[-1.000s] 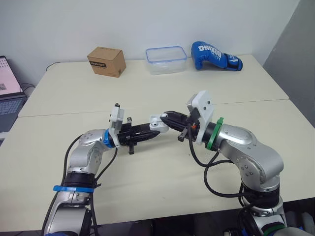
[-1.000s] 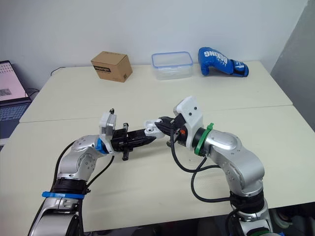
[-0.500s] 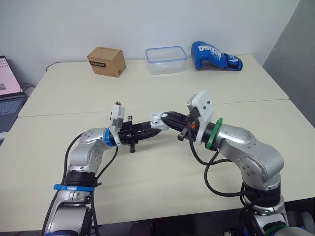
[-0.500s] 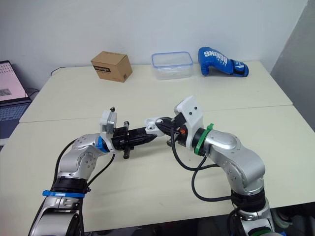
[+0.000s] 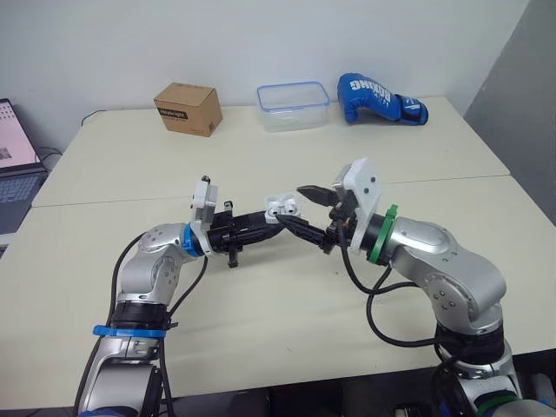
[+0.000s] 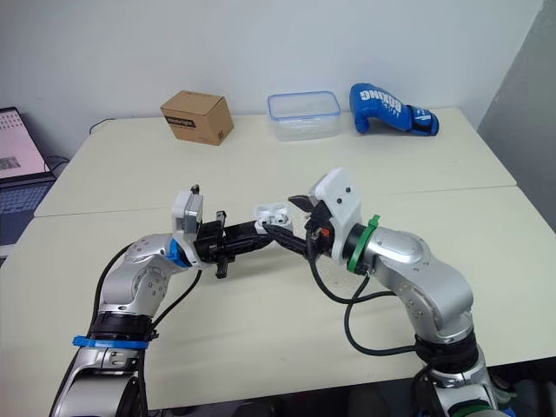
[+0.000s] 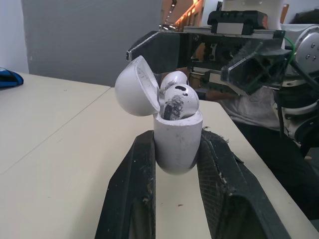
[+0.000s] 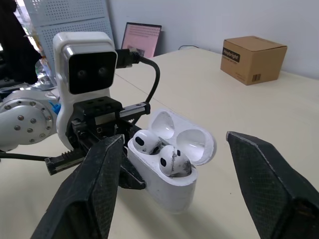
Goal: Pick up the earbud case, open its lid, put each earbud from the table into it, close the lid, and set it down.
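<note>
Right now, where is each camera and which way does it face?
Eye views: on the head, looking forward and down over the beige table; both arms show, left gripper and right gripper nearly meeting.
Left wrist view: along the left gripper's black fingers, shut on the small white plastic earbud case, toward the right gripper.
Right wrist view: along the right gripper's open fingers toward the case and left arm.
All share the open-lidded case.

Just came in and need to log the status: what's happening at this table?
The left tool holds the white earbud case above the table, lid open, both earbuds seated inside. The right tool is open, its fingers spread either side of the case. Closing the lid and setting it down are not yet done.
</note>
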Controlling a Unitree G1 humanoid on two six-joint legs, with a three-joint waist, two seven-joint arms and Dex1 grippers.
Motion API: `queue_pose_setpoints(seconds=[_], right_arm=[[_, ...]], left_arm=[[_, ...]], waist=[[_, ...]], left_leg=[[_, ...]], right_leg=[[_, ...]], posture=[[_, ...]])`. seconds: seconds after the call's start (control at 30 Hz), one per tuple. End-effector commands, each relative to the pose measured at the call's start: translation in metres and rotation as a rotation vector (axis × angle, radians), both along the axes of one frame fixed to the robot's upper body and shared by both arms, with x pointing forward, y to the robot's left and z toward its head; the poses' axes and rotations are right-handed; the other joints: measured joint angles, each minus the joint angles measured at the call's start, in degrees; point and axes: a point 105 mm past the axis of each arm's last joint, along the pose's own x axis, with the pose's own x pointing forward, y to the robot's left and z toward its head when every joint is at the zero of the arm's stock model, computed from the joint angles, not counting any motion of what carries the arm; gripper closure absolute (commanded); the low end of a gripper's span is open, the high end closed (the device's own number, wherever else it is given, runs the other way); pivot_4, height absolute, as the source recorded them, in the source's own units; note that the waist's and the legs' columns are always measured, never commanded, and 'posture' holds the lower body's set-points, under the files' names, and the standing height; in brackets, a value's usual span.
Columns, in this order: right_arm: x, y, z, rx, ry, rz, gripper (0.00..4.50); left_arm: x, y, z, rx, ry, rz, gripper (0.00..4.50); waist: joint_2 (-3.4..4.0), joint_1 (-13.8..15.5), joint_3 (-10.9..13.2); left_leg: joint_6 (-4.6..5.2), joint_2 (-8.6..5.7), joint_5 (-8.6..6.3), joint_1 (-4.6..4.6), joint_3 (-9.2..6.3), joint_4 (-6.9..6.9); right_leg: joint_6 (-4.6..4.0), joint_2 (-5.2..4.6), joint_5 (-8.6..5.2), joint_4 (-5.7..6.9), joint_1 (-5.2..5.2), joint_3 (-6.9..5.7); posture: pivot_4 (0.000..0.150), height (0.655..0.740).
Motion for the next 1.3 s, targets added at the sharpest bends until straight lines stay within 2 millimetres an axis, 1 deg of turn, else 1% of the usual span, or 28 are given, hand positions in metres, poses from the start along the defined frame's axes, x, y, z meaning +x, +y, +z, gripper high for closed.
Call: queue_pose_setpoints(seconds=[0.03,0.1,0.17,0.2,0.23,0.3,0.37,0.43,0.57,0.73,0.8,0.97,1.17,1.3], right_arm=[[-0.018,-0.011,0.034,0.063,-0.05,0.131,1.14],[-0.015,-0.015,0.041,0.073,-0.042,0.135,1.58],[-0.002,-0.021,0.047,0.048,-0.037,0.11,2.37],[0.005,-0.023,0.047,0.026,-0.039,0.092,2.65],[0.01,-0.025,0.047,0.009,-0.041,0.081,3.05],[0.024,-0.028,0.038,-0.064,-0.041,0.067,3.79],[0.033,-0.029,0.03,-0.122,-0.046,0.072,4.47],[0.042,-0.027,0.022,-0.189,-0.069,0.086,4.47],[0.053,-0.014,0.002,-0.35,-0.127,0.162,4.47],[0.06,0.005,-0.007,-0.413,-0.206,0.241,4.47],[0.059,0.015,-0.008,-0.416,-0.223,0.273,4.47],[0.051,0.028,-0.004,-0.404,-0.28,0.342,4.47],[0.045,0.032,0.005,-0.386,-0.33,0.376,4.47],[0.038,0.031,0.004,-0.399,-0.349,0.405,4.47]], left_arm=[[-0.005,0.002,0.01,0.002,-0.055,-0.026,3.69],[-0.006,0.002,0.009,0.004,-0.055,-0.028,3.69],[-0.007,0.001,0.01,0.002,-0.057,-0.038,3.69],[-0.007,0.0,0.01,0.001,-0.058,-0.043,3.69],[-0.008,-0.001,0.011,0.0,-0.058,-0.046,3.69],[-0.01,-0.003,0.011,0.001,-0.059,-0.059,3.69],[-0.011,-0.005,0.011,0.003,-0.059,-0.067,3.69],[-0.013,-0.006,0.01,0.007,-0.056,-0.077,3.69],[-0.015,-0.007,0.01,0.013,-0.036,-0.095,3.69],[-0.017,-0.009,0.009,0.015,-0.014,-0.109,3.69],[-0.018,-0.01,0.008,0.015,-0.007,-0.113,3.69],[-0.019,-0.009,0.007,0.021,0.023,-0.114,3.69],[-0.019,-0.008,0.006,0.021,0.03,-0.108,3.69],[-0.017,-0.006,0.007,0.018,0.029,-0.093,3.69]], waist=[[0.0,0.0,0.0],[0.0,0.0,0.0],[0.0,0.0,0.0],[0.0,0.0,0.0],[0.0,0.0,0.0],[0.0,0.0,0.0],[-0.01,-0.1,0.0],[-0.01,-0.1,0.0],[-0.01,-0.5,0.0],[-0.01,-0.8,0.0],[-0.01,-0.8,0.0],[0.0,-0.8,0.0],[0.0,-0.8,0.0],[0.0,-0.8,0.0]], left_leg=[[0.0,0.0,0.0,0.0,0.0,0.0],[0.01,0.01,0.0,0.0,0.0,0.0],[0.01,0.04,0.0,0.01,0.0,-0.02],[0.01,0.04,0.0,0.01,0.0,-0.02],[0.01,0.03,0.0,0.01,0.03,-0.01],[0.02,0.02,0.0,0.01,0.03,-0.01],[0.02,0.02,-0.01,0.0,0.09,-0.01],[0.02,0.02,-0.01,-0.01,0.09,-0.02],[0.02,0.03,0.0,-0.01,0.11,-0.01],[0.01,0.03,0.0,-0.02,0.06,-0.01],[0.0,0.02,0.0,-0.03,0.06,-0.01],[-0.01,0.03,0.01,-0.04,-0.01,-0.01],[-0.01,0.02,0.01,-0.04,-0.02,-0.01],[-0.01,0.02,0.01,-0.04,-0.02,-0.01]], right_leg=[[0.0,0.0,0.0,-0.01,0.0,0.0],[0.0,0.0,0.0,0.0,0.0,-0.01],[0.0,0.03,0.0,0.01,0.0,-0.02],[0.0,0.03,0.0,0.01,0.0,-0.02],[0.0,0.02,0.0,0.02,0.01,-0.01],[0.0,0.02,0.0,-0.03,0.03,-0.02],[0.0,0.02,0.0,-0.04,0.01,0.01],[0.0,0.02,0.0,-0.05,0.0,0.0],[0.0,0.02,0.0,-0.02,-0.02,0.01],[0.0,0.01,0.0,-0.05,-0.02,-0.01],[0.0,0.0,0.0,-0.07,-0.02,-0.01],[0.0,-0.01,0.0,-0.05,-0.03,-0.03],[0.0,-0.01,0.0,-0.05,-0.03,-0.03],[0.0,-0.01,0.0,-0.05,-0.04,-0.03]], posture=[[0.15,0.7307],[0.15,0.7307],[0.15,0.7307],[0.15,0.7307],[0.15,0.7307],[0.15,0.7307],[0.15,0.7307],[0.15,0.7307],[0.15,0.7307],[0.15,0.7307],[0.15,0.7307],[0.15,0.7307],[0.15,0.7307],[0.15,0.7307]])
